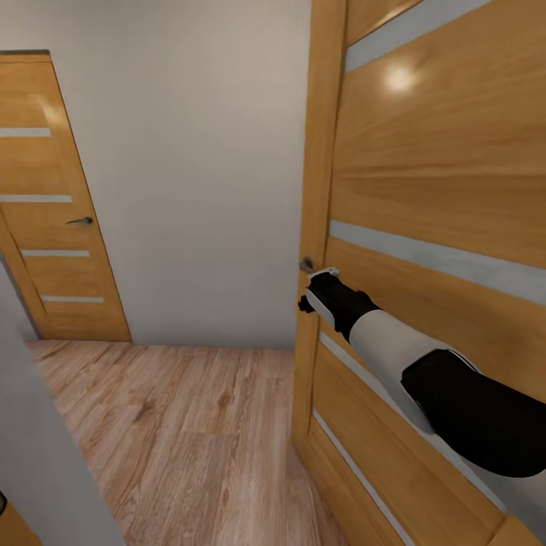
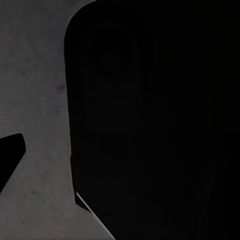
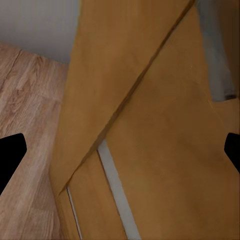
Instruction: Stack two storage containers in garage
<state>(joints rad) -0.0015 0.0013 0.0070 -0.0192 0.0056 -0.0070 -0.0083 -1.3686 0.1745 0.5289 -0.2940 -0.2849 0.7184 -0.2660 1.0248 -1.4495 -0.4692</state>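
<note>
right arm reaching at a wooden door in a plank-floored hallway.

the black and white right arm [image 1: 425, 364] stretches forward to the near honey-coloured wooden door with pale grey horizontal strips [image 1: 447, 189], and the right pincer [image 1: 312, 292] sits just beside the small metal door handle [image 1: 305, 265] at the door's left edge; whether they touch i cannot tell. in the right wrist view the two dark fingertips [image 3: 11, 155] stand wide apart at opposite sides, with nothing between them but the door face. a second matching wooden door [image 1: 57, 205] stands shut in the far left wall, beside a plain cream wall [image 1: 197, 167]. light wood-plank flooring [image 1: 182, 440] runs between them. the left wrist view is mostly dark, so the left pincer's state cannot be told. no orange-red storage container is in sight here.
</note>
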